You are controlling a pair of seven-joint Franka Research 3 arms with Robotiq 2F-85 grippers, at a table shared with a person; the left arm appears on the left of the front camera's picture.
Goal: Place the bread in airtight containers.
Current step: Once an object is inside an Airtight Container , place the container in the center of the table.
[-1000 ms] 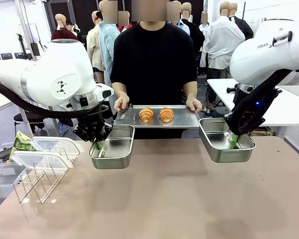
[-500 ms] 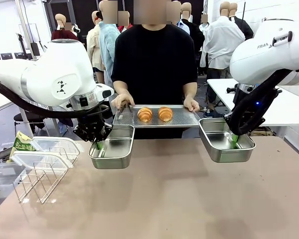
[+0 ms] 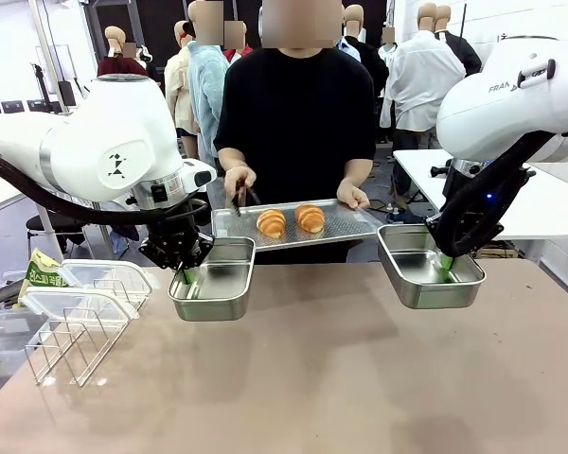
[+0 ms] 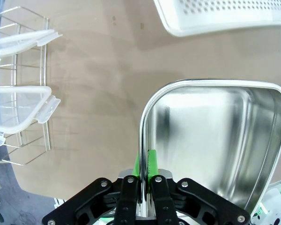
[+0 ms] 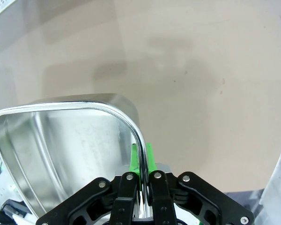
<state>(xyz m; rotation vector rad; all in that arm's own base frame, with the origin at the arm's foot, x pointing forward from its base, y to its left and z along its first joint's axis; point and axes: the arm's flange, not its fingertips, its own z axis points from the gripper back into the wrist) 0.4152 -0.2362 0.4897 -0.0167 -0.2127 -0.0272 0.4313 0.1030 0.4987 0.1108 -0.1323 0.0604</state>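
Two golden croissants, the bread (image 3: 272,223) (image 3: 310,218), lie side by side on a perforated metal tray (image 3: 360,227). A person at the far side holds this tray with one hand (image 3: 353,197). The other hand (image 3: 237,180) grips dark tongs above the tray's left end. My left gripper (image 3: 187,276) (image 4: 144,161) is shut on the rim of an empty steel container (image 3: 218,284) (image 4: 215,140), left of the tray. Right of the tray, a second empty container (image 3: 426,270) (image 5: 61,140) has its rim clamped in my shut right gripper (image 3: 445,270) (image 5: 141,157).
At the table's left stands a wire rack (image 3: 71,345) (image 4: 42,140) holding translucent lids (image 3: 66,303) (image 4: 16,110), with clear bins and a green packet (image 3: 43,274) behind it. The tray's edge (image 4: 225,18) is clear of the left container. Brown tabletop (image 3: 341,378) spreads in front.
The person's hand at picture left has let go of the tray and now holds tongs. The tray with both croissants has sunk a little and shifted left. Neither arm has moved.
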